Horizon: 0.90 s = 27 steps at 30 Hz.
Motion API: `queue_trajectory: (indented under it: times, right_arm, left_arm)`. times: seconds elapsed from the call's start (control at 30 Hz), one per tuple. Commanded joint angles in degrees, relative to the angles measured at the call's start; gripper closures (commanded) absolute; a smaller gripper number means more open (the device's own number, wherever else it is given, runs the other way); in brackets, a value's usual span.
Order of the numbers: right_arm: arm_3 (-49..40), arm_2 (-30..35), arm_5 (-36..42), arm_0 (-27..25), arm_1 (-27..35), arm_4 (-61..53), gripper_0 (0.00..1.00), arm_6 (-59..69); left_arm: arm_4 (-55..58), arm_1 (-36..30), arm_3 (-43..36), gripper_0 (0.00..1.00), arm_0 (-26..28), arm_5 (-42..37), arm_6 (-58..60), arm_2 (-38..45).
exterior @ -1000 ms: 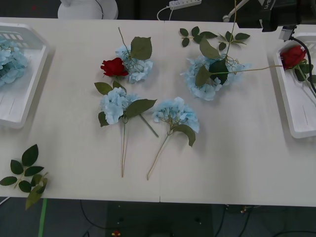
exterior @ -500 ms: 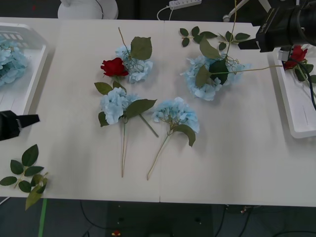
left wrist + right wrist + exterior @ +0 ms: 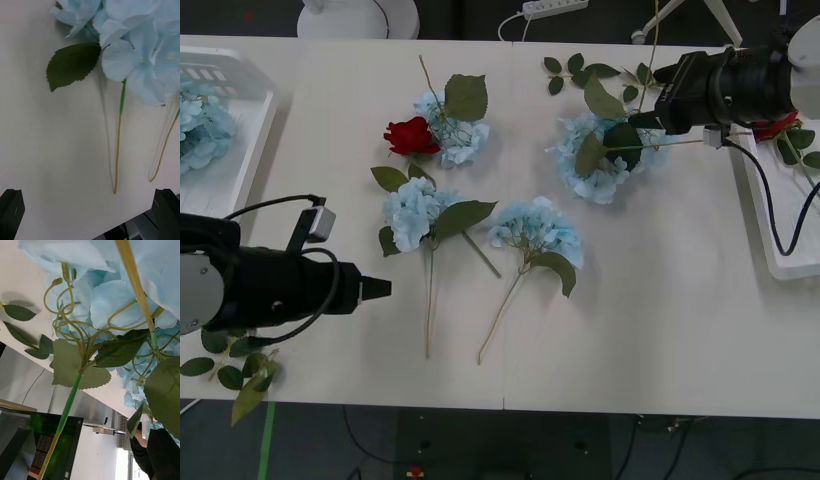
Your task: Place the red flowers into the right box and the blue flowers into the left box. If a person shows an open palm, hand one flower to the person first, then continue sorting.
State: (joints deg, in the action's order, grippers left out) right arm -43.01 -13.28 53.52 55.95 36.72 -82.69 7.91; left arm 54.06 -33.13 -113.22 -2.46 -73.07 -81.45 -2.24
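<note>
Left gripper (image 3: 383,288) hovered low over the white table (image 3: 660,320), near its left front, tip aimed at the long stem of the nearest blue flower (image 3: 412,212). In the left wrist view its black fingers (image 3: 11,208) stood well apart at the two corners, nothing between them, with that bloom (image 3: 138,56) and its stem lying flat ahead.

Right gripper (image 3: 642,120) reached in from the right, over the edge of the big blue cluster (image 3: 600,160) at the table's back right. Its fingers were spread. The right wrist view sat very close to pale petals (image 3: 112,303), curled stalks and green leaves.

One red flower (image 3: 411,135) lay on the table at centre left, touching another blue bloom (image 3: 452,130) behind it. A fourth blue bloom (image 3: 536,230) lay mid-table. A second red flower (image 3: 780,124) lay in the right box (image 3: 785,235), partly hidden by the arm. Left box (image 3: 225,200) held blue blooms (image 3: 200,125). Loose leaf sprigs lay at the front left corner (image 3: 230,365) and at the back (image 3: 580,70).
</note>
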Motion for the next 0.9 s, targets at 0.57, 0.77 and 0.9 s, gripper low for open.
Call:
queue_trajectory:
  times: [0.57, 0.77, 0.9]
  right_arm:
    - [2.41, 1.86, -7.81, 0.82, -8.86, 9.56, 0.13, -4.74]
    - [2.67, 1.86, -7.81, 0.82, -10.00, 10.27, 0.14, -5.62]
    - [2.93, 1.77, -7.81, 0.82, -10.71, 10.35, 0.48, -6.15]
  left_arm:
    - [-19.70, 8.79, 15.22, 0.00, -21.36, -1.64, 14.21, -21.05]
    - [-22.16, 9.58, 22.69, 0.00, -25.32, 1.00, 14.48, -25.01]
    - [-22.95, 10.28, 26.56, 0.00, -25.84, 4.34, 14.13, -27.20]
